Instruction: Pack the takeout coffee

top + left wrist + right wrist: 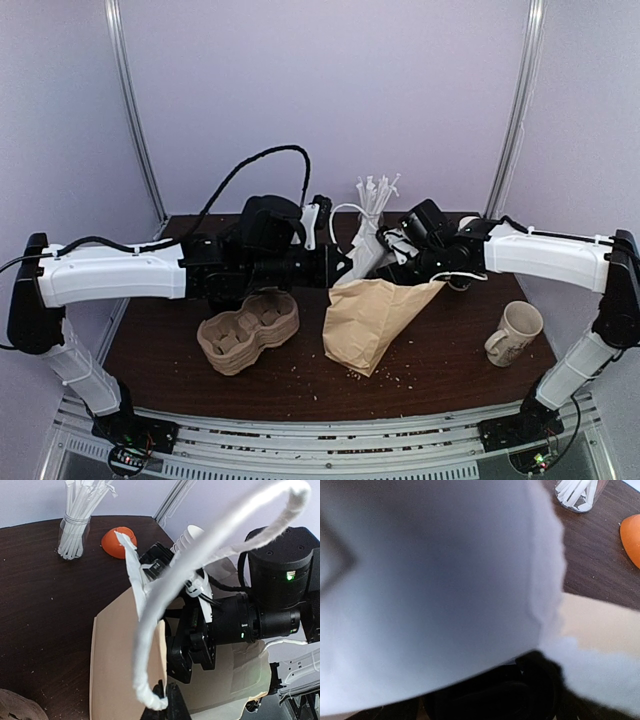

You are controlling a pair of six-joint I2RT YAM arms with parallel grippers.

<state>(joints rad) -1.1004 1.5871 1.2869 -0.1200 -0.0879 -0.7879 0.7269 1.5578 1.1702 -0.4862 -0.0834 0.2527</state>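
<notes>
Two pincers are mine: right of the moulded pulp cup tray [250, 330], my left pincer [162, 702] is clamped on the twisted white paper handle [142, 660] of the creased tan paper bag [375, 320], whose mouth tilts up and right. My right pincer [194, 652] sits in that mouth, jaws spread wide; the takeout coffee is hidden, so its place and axis I cannot tell. Furthest right stands the glossy cream mug [515, 332], its dark print too small to read.
</notes>
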